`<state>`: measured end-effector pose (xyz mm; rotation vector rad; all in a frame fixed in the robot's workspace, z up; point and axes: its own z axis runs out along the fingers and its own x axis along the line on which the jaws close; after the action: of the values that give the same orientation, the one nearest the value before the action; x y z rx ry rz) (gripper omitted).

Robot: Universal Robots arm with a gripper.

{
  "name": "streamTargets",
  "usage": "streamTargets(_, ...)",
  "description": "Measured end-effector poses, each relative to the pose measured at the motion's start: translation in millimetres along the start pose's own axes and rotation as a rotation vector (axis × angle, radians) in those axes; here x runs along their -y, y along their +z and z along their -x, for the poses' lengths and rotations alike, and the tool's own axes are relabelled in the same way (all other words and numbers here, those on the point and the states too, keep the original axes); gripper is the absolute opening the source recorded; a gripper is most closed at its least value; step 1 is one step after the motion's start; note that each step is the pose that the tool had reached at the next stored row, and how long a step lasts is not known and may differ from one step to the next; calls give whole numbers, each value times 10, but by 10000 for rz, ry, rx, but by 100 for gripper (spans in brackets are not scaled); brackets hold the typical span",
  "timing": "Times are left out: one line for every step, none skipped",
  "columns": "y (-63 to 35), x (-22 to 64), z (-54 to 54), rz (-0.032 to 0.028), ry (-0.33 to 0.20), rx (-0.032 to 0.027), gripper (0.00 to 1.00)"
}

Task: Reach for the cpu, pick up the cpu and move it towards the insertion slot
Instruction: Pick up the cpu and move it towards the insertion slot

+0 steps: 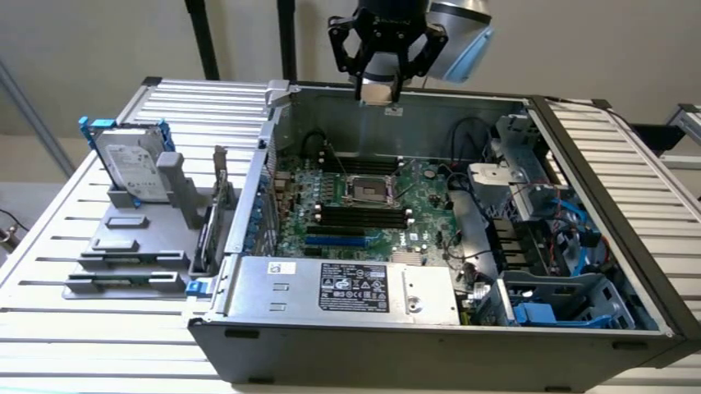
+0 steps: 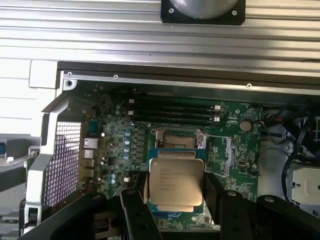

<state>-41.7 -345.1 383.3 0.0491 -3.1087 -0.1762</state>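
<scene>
An open computer case (image 1: 438, 345) lies on its side on a slatted metal table (image 1: 66, 271), taking up most of the exterior view, with its green motherboard (image 1: 362, 201) facing up. A silver power supply (image 1: 345, 287) with a black label sits along the case's near edge, and a tangle of drive bays and blue cables (image 1: 559, 246) fills the side toward the exterior view's right. On the table toward the exterior view's left, a grey holder (image 1: 137, 238) carries a silver hard drive in a blue frame (image 1: 130, 168), standing upright. Long black memory slots (image 1: 362, 215) run across the board, with a blue card slot (image 1: 337, 241) just beside them. The insertion slot (image 1: 368, 190), a square metal-framed socket with a dark centre, lies between two banks of those slots. The arm's black gripper (image 1: 380, 92) hangs above the inside of the case, well apart from the socket. Its two fingers (image 2: 132, 210) pinch the cpu (image 2: 176, 182) by opposite edges; in the wrist view the chip's silvery top with printed text faces the camera, and the socket (image 2: 179, 140) shows on the board beyond it.
</scene>
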Motion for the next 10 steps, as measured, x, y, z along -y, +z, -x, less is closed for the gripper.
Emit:
streamTargets(4, -2, 8, 2, 78, 9, 54)
streamTargets(8, -6, 14, 4, 152, 17, 54)
streamTargets(11, -9, 19, 5, 228, 25, 54)
streamTargets(15, -13, 23, 7, 306, 35, 54)
streamTargets(18, -19, 25, 7, 369, 41, 54)
streamTargets(23, -28, 27, 5, 407, 46, 54)
streamTargets(27, -40, 28, 0, 429, 49, 54)
streamTargets(32, -54, 28, -8, 447, 51, 54)
streamTargets(36, -74, 29, -24, 456, 52, 54)
streamTargets(41, -92, 29, -42, 460, 52, 54)
